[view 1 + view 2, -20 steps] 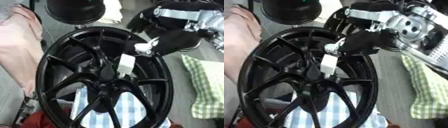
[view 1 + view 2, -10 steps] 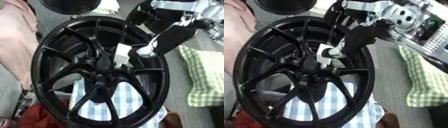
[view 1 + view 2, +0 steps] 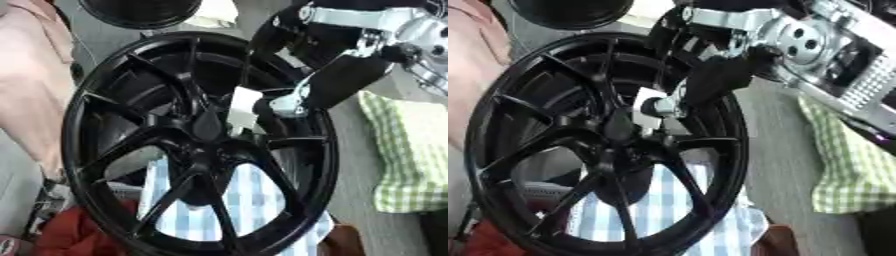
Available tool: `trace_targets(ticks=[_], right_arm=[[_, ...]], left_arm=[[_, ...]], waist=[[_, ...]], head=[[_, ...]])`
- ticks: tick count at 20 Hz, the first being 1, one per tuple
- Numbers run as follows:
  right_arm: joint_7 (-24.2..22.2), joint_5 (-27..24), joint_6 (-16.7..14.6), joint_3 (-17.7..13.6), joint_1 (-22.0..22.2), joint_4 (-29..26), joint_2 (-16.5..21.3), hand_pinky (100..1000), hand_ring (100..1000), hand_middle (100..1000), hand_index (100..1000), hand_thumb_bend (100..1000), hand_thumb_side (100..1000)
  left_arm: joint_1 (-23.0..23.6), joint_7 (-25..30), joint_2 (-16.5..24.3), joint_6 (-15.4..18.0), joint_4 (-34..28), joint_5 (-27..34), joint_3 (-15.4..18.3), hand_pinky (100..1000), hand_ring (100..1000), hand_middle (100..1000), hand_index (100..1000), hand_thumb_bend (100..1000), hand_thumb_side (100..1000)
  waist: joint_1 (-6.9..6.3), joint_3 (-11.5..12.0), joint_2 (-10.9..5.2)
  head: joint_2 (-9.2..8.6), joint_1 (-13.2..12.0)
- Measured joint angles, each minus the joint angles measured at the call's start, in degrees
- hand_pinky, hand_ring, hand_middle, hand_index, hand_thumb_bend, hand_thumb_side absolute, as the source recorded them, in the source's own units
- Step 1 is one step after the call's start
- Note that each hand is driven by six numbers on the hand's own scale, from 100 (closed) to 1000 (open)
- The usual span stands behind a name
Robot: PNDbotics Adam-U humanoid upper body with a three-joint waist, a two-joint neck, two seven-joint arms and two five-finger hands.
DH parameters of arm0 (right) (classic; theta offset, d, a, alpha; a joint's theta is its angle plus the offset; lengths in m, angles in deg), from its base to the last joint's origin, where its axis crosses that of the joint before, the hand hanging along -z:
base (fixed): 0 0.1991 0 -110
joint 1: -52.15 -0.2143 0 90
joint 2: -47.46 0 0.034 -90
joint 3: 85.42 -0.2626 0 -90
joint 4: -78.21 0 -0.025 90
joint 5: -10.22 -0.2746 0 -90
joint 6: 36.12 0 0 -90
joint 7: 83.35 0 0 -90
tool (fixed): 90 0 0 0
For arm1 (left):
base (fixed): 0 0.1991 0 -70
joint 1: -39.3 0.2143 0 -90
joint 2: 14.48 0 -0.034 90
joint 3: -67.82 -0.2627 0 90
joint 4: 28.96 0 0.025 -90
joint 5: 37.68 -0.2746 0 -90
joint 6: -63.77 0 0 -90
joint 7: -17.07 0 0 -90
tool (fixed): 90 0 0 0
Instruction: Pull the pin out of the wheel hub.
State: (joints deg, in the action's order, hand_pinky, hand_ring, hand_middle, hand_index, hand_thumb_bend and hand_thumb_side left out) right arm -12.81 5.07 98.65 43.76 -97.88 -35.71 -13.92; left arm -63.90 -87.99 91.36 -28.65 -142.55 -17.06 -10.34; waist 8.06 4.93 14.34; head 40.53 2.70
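A black multi-spoke wheel hub (image 3: 87, 115) stands tilted and fills most of both views. A small white pin (image 3: 243, 111) sits just above and right of the hub's centre (image 3: 208, 131), between two spokes. My right hand (image 3: 337, 80), black with silver joints, comes in from the upper right. It is open, with only its thumb at the pin's right side. Where the pin enters the hub is hidden behind the spokes. My left hand shows in neither view.
A blue-and-white checked cloth (image 3: 262, 200) lies under the wheel. A green checked cloth (image 3: 407, 150) lies at the right, a red cloth (image 3: 79, 235) at the lower left, pink fabric (image 3: 35, 75) along the left. Another black round object (image 3: 144, 10) sits at the top.
The whole picture has shifted, so the camera moved. My right hand has come down and left, closer to the hub's centre, with its thumb now at the white pin.
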Motion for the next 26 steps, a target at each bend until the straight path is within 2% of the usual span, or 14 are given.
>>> trace_targets(ticks=[9, 15, 26], right_arm=[[0.5, 0.2, 1.2, 0.2, 1.1, 0.0, -0.5, 854, 884, 785, 843, 444, 288], [0.4, 1.1, 1.1, 0.4, 1.1, 0.0, -1.0, 852, 886, 786, 842, 438, 297], [-1.0, 1.9, 1.2, 1.1, 0.5, 0.0, -2.2, 847, 876, 770, 831, 447, 284]], left_arm=[[-0.4, 0.3, 0.0, -0.1, 0.0, -0.4, 0.0, 767, 703, 611, 767, 208, 634], [-0.8, 0.5, -0.1, -0.2, 0.0, -0.5, -0.2, 766, 703, 611, 766, 203, 639], [-0.9, 0.7, -0.1, -0.2, 0.0, -0.9, -0.3, 767, 705, 612, 766, 200, 644]], waist=[[0.03, 0.4, 1.9], [0.18, 0.7, 3.02], [0.7, 1.0, 3.53]], head=[[-1.38, 0.2], [-1.55, 0.3], [-1.7, 0.0]])
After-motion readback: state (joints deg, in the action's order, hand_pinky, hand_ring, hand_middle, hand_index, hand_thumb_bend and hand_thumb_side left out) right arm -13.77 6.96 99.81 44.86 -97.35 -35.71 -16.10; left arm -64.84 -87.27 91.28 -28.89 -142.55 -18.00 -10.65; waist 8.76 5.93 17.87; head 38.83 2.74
